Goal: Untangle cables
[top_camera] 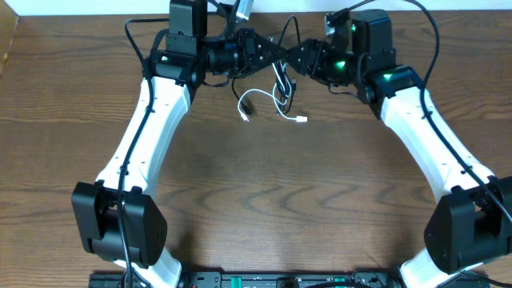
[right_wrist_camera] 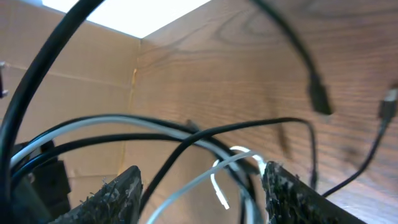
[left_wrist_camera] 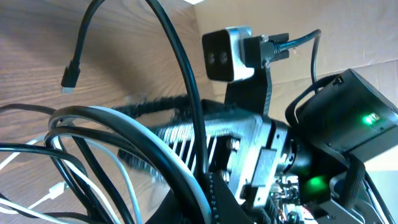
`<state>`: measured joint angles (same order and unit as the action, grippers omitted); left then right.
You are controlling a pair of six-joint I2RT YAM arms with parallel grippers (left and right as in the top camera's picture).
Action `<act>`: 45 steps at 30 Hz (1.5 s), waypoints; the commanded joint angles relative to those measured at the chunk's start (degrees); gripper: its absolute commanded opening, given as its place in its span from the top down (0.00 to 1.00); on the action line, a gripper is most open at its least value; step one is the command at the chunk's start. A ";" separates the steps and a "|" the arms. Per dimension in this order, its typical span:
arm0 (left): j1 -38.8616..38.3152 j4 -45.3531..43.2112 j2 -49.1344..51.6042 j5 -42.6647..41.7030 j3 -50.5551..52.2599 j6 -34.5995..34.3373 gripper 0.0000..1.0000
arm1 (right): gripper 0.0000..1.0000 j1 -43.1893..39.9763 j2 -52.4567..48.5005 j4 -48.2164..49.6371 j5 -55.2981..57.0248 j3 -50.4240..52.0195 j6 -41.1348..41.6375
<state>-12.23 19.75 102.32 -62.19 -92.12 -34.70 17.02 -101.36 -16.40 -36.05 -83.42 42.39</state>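
The cables [top_camera: 276, 86], thin black cords and a white one, hang in a tangle between my two grippers at the table's far middle. White plug ends [top_camera: 301, 120] hang above the wood. My left gripper [top_camera: 262, 54] is shut on the cables [left_wrist_camera: 124, 143], which loop up past its finger [left_wrist_camera: 214, 202]. My right gripper [top_camera: 298, 58] is open. Its two fingers [right_wrist_camera: 202, 186] stand wide apart, with black and white cables [right_wrist_camera: 205, 149] running between them. A black plug [right_wrist_camera: 320, 96] dangles in the air.
The wooden table [top_camera: 256, 200] stretches toward the front between my arms. A cardboard wall [right_wrist_camera: 74, 81] stands at each side of the table. The right arm's wrist camera [left_wrist_camera: 227, 55] sits very close to my left gripper. Thick arm wires [top_camera: 432, 32] arch above.
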 commanded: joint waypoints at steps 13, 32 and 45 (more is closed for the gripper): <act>-0.13 -0.04 -2.03 0.35 -1.86 0.13 0.93 | 0.57 4.72 -5.49 2.86 -4.72 -0.04 8.39; -0.07 12.85 -2.01 19.30 -1.86 2.08 0.93 | 0.99 -1.95 -5.33 -0.44 -9.49 -0.04 -4.42; -0.13 14.93 -2.01 25.81 -1.86 -6.08 0.92 | 0.53 -0.42 -5.03 -4.83 -21.00 -0.04 -32.68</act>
<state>-12.23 34.63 102.30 -39.18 -92.29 -36.51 15.73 -106.41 -22.65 -47.83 -83.40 19.70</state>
